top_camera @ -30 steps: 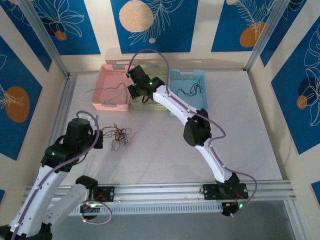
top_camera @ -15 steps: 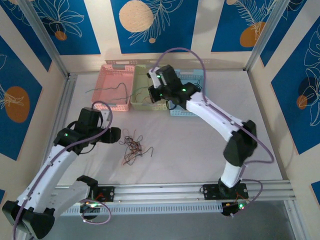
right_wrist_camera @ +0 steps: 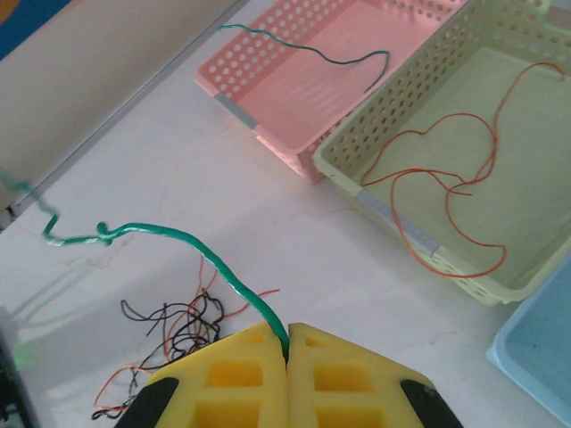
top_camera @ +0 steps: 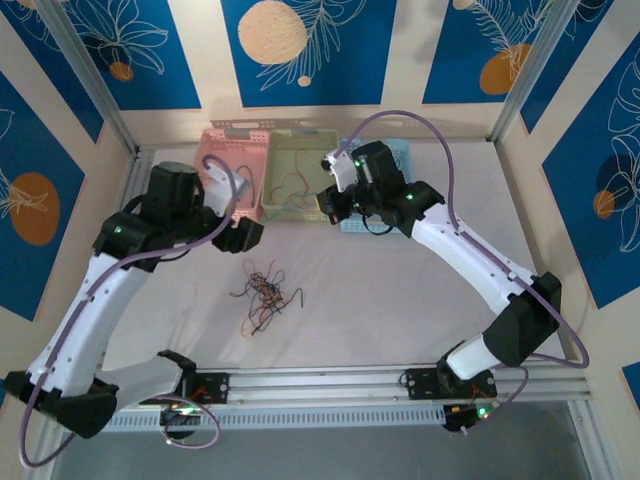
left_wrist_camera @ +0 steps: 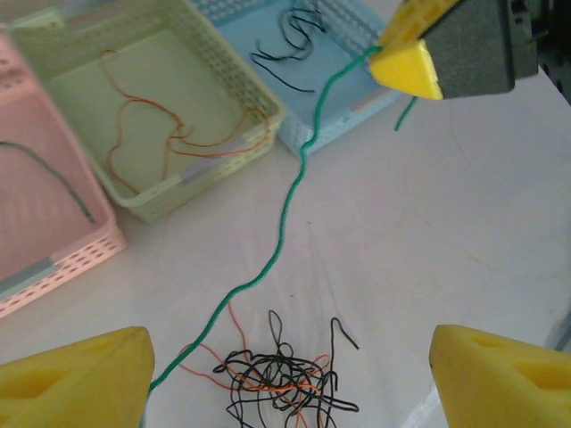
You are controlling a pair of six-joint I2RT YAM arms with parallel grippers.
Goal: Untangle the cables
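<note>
A tangle of thin black and orange cables (top_camera: 264,294) lies on the white table, also in the left wrist view (left_wrist_camera: 281,379) and the right wrist view (right_wrist_camera: 169,334). A green cable (left_wrist_camera: 290,205) runs from beside my left gripper across to my right gripper (right_wrist_camera: 287,332), which is shut on it above the table near the baskets (top_camera: 328,203). In the right wrist view the green cable (right_wrist_camera: 178,236) curves away to the left. My left gripper (left_wrist_camera: 292,346) hangs open above the tangle (top_camera: 247,235), and the green cable passes beside its left finger (left_wrist_camera: 80,379).
Three baskets stand in a row at the back. The pink basket (top_camera: 213,160) holds a dark cable (right_wrist_camera: 312,53), the green basket (top_camera: 290,150) holds orange cables (left_wrist_camera: 169,134), and the blue basket (top_camera: 398,152) holds black cables (left_wrist_camera: 294,36). A metal rail (top_camera: 330,380) runs along the near edge.
My left gripper has opened and risen toward the baskets, leaving the tangle on the table. My right gripper has swung right and nearer, pulling the green cable out.
</note>
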